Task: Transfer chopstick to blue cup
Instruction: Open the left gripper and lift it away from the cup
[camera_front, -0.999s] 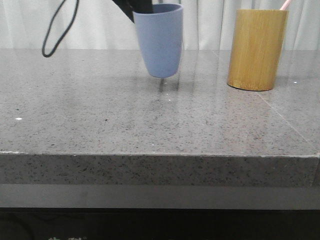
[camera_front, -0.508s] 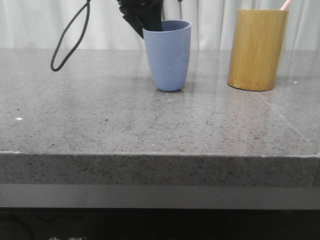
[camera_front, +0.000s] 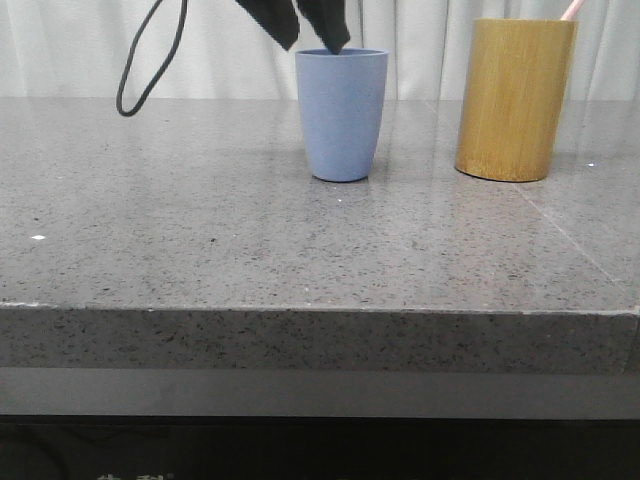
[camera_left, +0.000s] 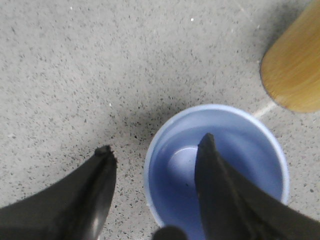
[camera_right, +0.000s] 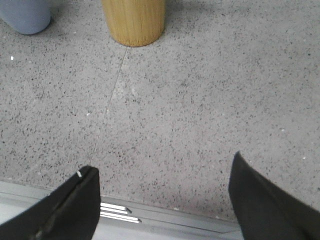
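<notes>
The blue cup (camera_front: 342, 115) stands upright on the grey stone table, left of a yellow-brown bamboo cylinder (camera_front: 514, 98). A pale pink chopstick end (camera_front: 570, 10) pokes out of the cylinder's top. My left gripper (camera_front: 312, 38) hovers open just above the cup's rim; in the left wrist view one finger is over the cup's empty inside (camera_left: 220, 165) and the other finger (camera_left: 97, 185) is outside its wall, neither touching. My right gripper (camera_right: 160, 172) is open with nothing in it over the table's near edge, far from the bamboo cylinder (camera_right: 133, 21) and the blue cup (camera_right: 25, 15).
A black cable loop (camera_front: 150, 60) hangs from the left arm, to the left of the cup. The table's front edge (camera_front: 320, 310) runs across the front view. A white curtain backs the scene.
The left gripper carried the blue cup right and down onto the table, then opened and rose off its rim. The cup now stands by itself.
</notes>
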